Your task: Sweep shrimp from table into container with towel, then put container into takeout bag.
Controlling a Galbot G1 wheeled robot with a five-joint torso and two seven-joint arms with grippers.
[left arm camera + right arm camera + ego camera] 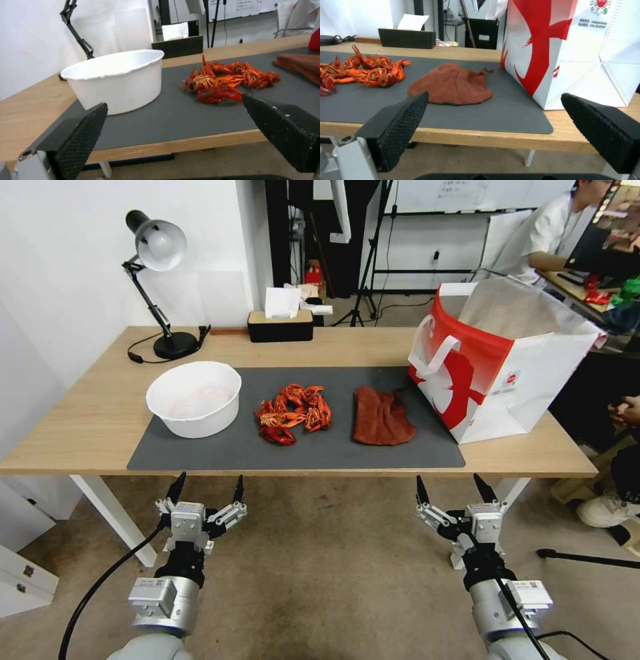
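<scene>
A white wall [67,280] is seen at the left; a black desk lamp [157,280] and tissue box [280,323] are set behind; the floor [333,567] is covered in worn brownish carpet.

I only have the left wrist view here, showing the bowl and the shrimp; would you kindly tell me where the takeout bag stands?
Observer: The takeout bag stands upright with its mouth open at the right end of the table.
Operator: Thank you. Is the towel free to pick up?
Observer: The towel lies flat on the grey mat between the shrimp and the bag, with nothing on it.
Operator: And where is the right gripper?
Observer: The right gripper hangs open in front of the table's near edge, roughly in line with the towel.
</scene>
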